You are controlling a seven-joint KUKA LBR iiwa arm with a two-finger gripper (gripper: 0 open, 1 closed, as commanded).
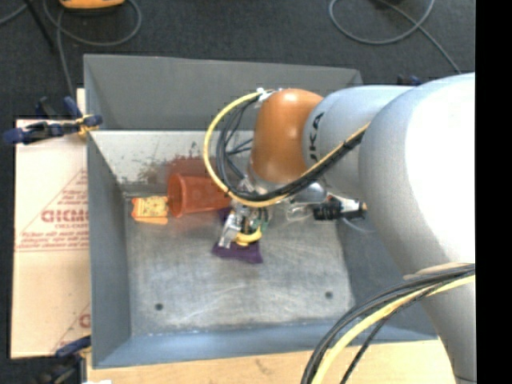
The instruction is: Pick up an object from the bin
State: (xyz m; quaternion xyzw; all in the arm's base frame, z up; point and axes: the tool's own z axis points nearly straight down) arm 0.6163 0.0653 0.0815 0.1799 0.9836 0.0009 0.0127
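End effector (241,230) is low at the middle of the bin (240,310), right above a small purple thing (238,253) lying flat on the floor. It may be touching the piece, not confirmable. Open or closed: can't tell, the wrist hides it. The top-down approach makes sense, since the purple piece sits clear of the walls. Its long axis runs roughly left-right in view, and which end leads isn't readable. A red-orange cup (192,194) lies on its side just up-left, with a yellow block (150,210) beside it.
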